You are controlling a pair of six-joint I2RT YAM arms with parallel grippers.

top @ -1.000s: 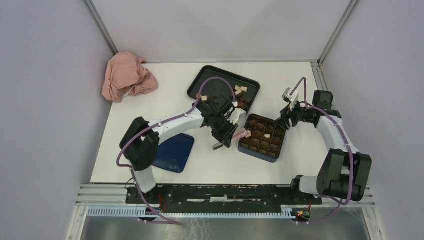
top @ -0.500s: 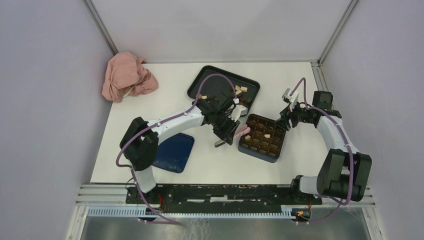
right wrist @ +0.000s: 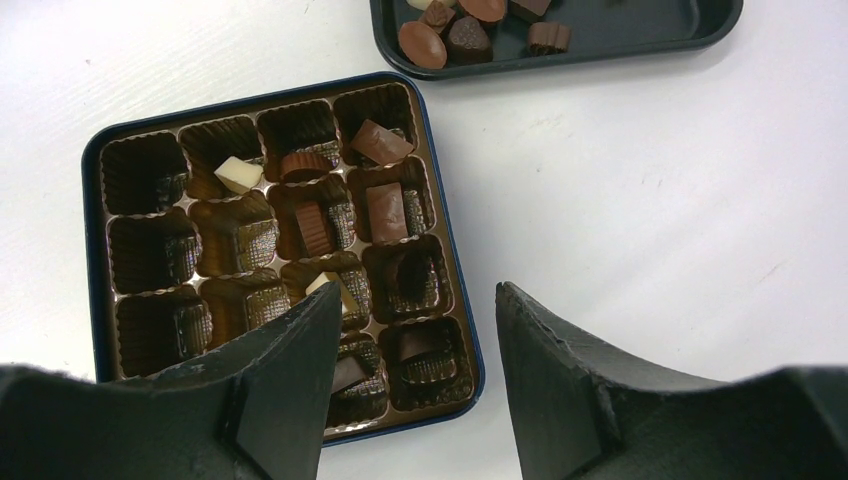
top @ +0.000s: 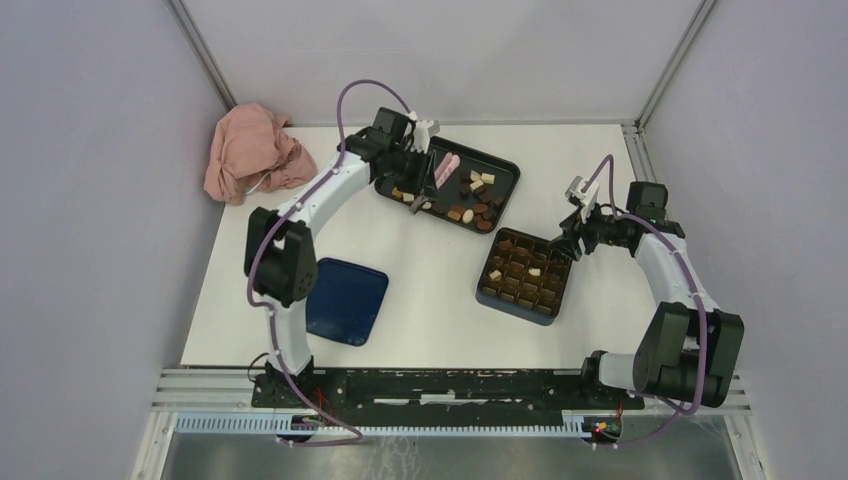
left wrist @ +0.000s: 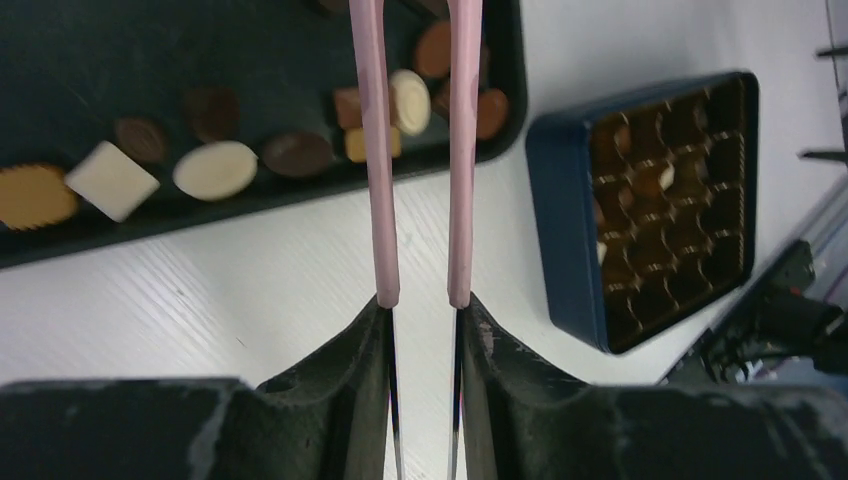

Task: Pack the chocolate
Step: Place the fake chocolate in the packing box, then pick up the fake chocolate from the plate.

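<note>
While a cloth (top: 255, 150) lies at ten o'clock, the left gripper (left wrist: 423, 310) pinches tongs (left wrist: 375, 150) above chocolate (left wrist: 215, 170) in the tray (left wrist: 120, 50) — the right gripper (right wrist: 418, 295) gapes wide, empty, over the box (left wrist: 560, 210).

The tongs (left wrist: 372, 150) are held between the left gripper (left wrist: 423, 310) fingers and reach ahead over the tray (left wrist: 60, 60), with chocolate pieces (left wrist: 215, 170) scattered either side. The box (left wrist: 560, 200) is placed right of those fingers. At the right gripper (right wrist: 415, 300) it is found ahead-left, partly under the left finger.

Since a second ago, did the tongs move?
Yes. The left pincer, holding pink tongs, went from beside the blue box up over the black tray.
</note>
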